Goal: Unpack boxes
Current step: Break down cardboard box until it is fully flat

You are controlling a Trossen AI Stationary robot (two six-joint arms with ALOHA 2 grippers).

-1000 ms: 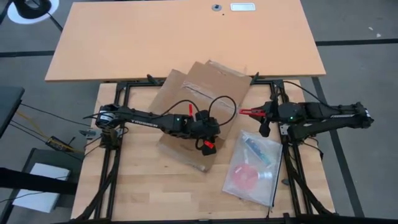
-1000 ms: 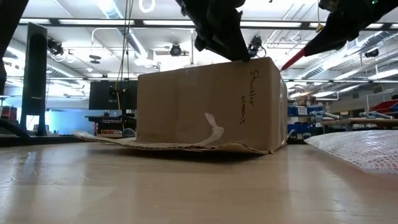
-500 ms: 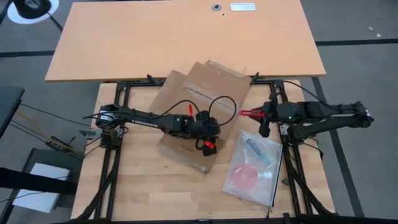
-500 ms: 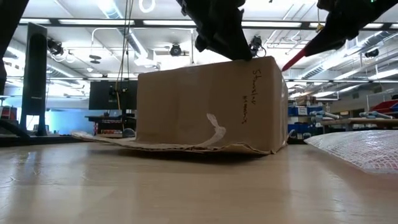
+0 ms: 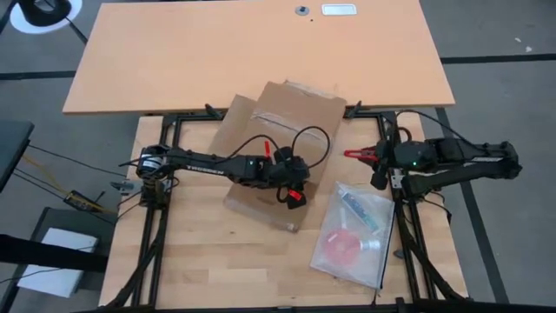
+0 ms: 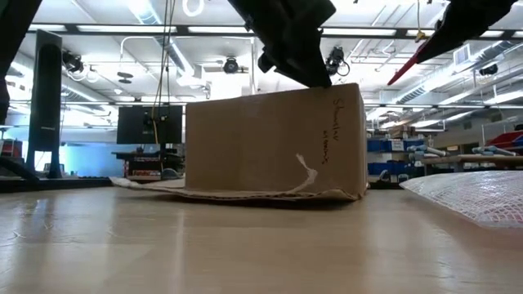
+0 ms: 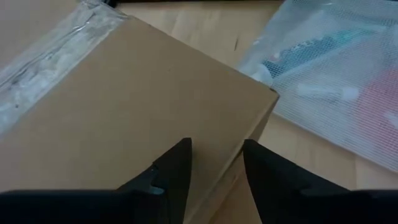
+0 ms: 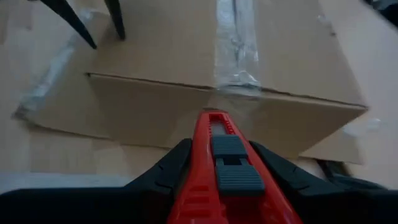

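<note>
Brown carton [image 5: 278,143] lay on the bench [image 5: 200,261], directly beneath the left gripper [image 7: 214,163], whose fingers were spread over its top near one corner. Right gripper [image 8: 219,163], beside the carton, pinched a red utility knife [image 8: 222,163] pointing at its taped side.

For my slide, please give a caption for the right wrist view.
Right claw holding a red box cutter, aimed at the taped brown cardboard box.

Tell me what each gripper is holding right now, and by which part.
The right gripper holds a red utility knife by its handle, tip toward the cardboard box. The left gripper straddles the box's top edge, holding nothing.
</note>
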